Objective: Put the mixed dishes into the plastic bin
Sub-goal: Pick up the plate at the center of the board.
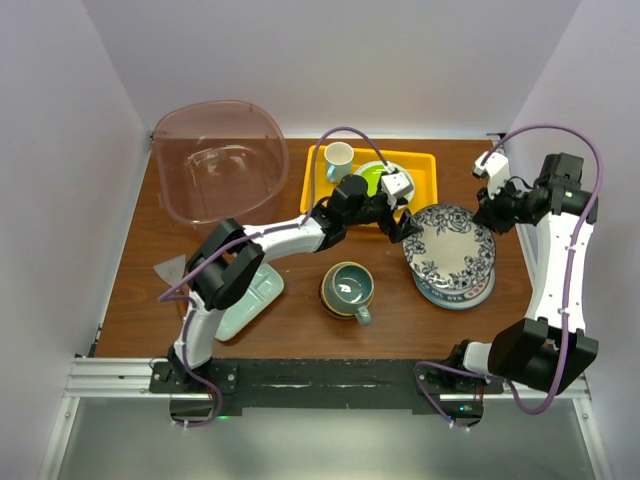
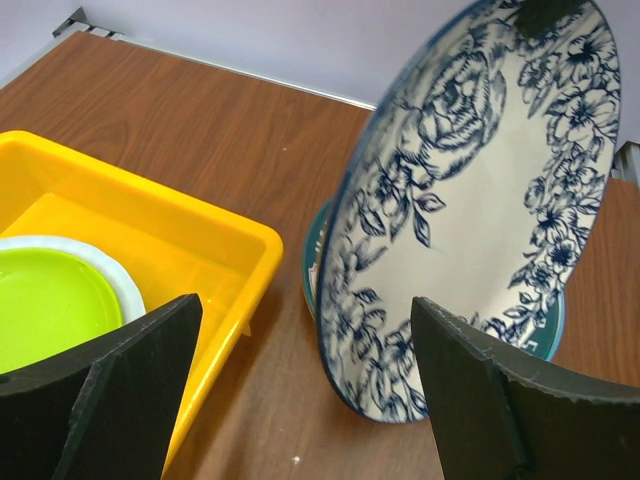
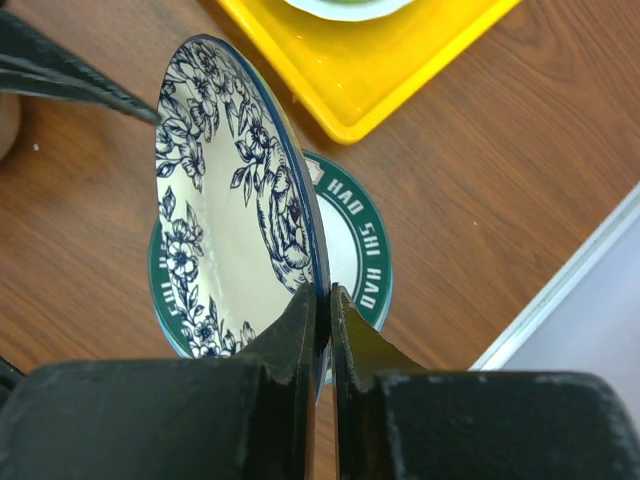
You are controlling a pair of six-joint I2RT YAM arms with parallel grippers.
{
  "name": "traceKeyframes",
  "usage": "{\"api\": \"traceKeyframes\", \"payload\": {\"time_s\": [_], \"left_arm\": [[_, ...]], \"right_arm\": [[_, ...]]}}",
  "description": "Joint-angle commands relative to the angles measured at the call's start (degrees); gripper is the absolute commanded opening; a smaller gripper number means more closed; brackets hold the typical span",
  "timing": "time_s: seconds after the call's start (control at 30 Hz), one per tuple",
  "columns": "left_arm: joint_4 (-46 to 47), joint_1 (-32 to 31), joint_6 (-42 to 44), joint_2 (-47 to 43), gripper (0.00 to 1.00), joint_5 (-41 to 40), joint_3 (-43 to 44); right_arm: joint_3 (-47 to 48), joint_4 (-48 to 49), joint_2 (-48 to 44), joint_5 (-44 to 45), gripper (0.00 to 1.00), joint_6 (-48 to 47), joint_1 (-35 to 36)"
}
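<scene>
The blue floral plate point(image 1: 450, 248) stands tilted up on its edge over a stack of plates, the top one white with a green lettered rim point(image 3: 365, 250). My right gripper point(image 3: 322, 295) is shut on the floral plate's right rim. My left gripper point(image 2: 305, 360) is open at the plate's point(image 2: 470, 200) left edge, whose lower rim sits just ahead of the right finger point(image 2: 480, 390). A teal mug point(image 1: 348, 288) sits in a striped bowl at centre. The pale green tray point(image 1: 245, 295) lies under my left arm. The plastic bin point(image 1: 220, 160) stands at the back left.
A yellow tray point(image 1: 370, 175) at the back centre holds a small white cup point(image 1: 338, 158) and a lime-green plate point(image 2: 45, 310). Its near corner point(image 2: 250, 250) lies close to my left gripper's left finger. White walls close in the table on three sides.
</scene>
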Motion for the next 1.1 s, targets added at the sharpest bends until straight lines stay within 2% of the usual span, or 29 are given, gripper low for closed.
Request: {"api": "traceKeyframes", "payload": {"time_s": [0.0, 0.17, 0.27, 0.37, 0.4, 0.43, 0.47, 0.5, 0.6, 0.8, 0.83, 0.87, 0.97, 1.0, 1.07], "left_arm": [[2.13, -0.11, 2.23, 1.28, 0.9, -0.65, 4.21], [1.69, 0.06, 1.62, 1.81, 0.85, 5.05, 4.3], [2.65, 0.33, -0.31, 1.98, 0.77, 9.1, 4.48], [3.7, 0.94, -1.81, 2.07, 0.5, 12.26, 4.75], [4.32, 1.03, -2.42, 1.9, 0.32, 12.71, 4.4], [5.2, 1.29, -4.0, 1.2, 0.24, 13.67, 4.04], [7.38, 1.73, -4.97, 0.67, 0.08, 14.11, 2.91], [8.53, 1.99, -5.93, -0.47, 0.0, 14.64, 2.29], [11.7, 3.31, -10.24, -3.45, 0.0, 14.38, 0.09], [11.01, 6.91, -21.57, -8.99, 0.0, 11.57, -0.97], [10.66, 7.27, -24.37, -9.61, 0.0, 11.13, -1.06], [10.13, 7.97, -25.62, -10.4, 0.0, 10.78, -1.49], [9.42, 9.63, -29.93, -13.57, 0.0, 8.67, -3.24], [9.25, 10.08, -30.98, -15.4, 0.0, 7.8, -3.86], [8.99, 11.39, -33.54, -17.34, 0.0, 6.74, -5.96]], "right_arm": [[3.07, -0.59, -3.11, -7.69, 0.0, -2.5, 0.25], [4.39, -1.73, -2.93, -9.89, 0.0, -2.68, 0.34], [5.35, -2.17, -2.5, -11.47, 0.0, -2.33, 0.52], [6.15, -2.35, -2.32, -12.7, 0.0, -1.45, 0.69], [6.41, -2.26, -2.15, -13.14, 0.0, -1.19, 0.69], [6.5, -2.0, -2.06, -13.23, 0.0, -0.57, 0.69], [6.5, -1.56, -1.97, -13.23, 0.0, 0.04, 0.69], [6.59, -1.03, -1.79, -13.06, 0.0, 1.7, 0.69], [7.37, 1.51, -1.36, -12.97, 0.0, 6.7, 0.69], [10.88, 4.07, 0.66, -13.41, 0.0, 16.9, 0.69], [11.59, 3.72, 1.63, -13.58, 0.05, 17.88, 0.69], [12.21, 3.37, 2.16, -14.19, 0.24, 18.85, 0.69], [15.37, 1.35, 4.18, -16.3, 0.52, 21.57, 0.69], [16.59, 1.17, 4.71, -16.74, 0.67, 23.41, 0.69], [17.57, 1.26, 5.41, -17.97, 0.81, 25.18, 0.69]]}}
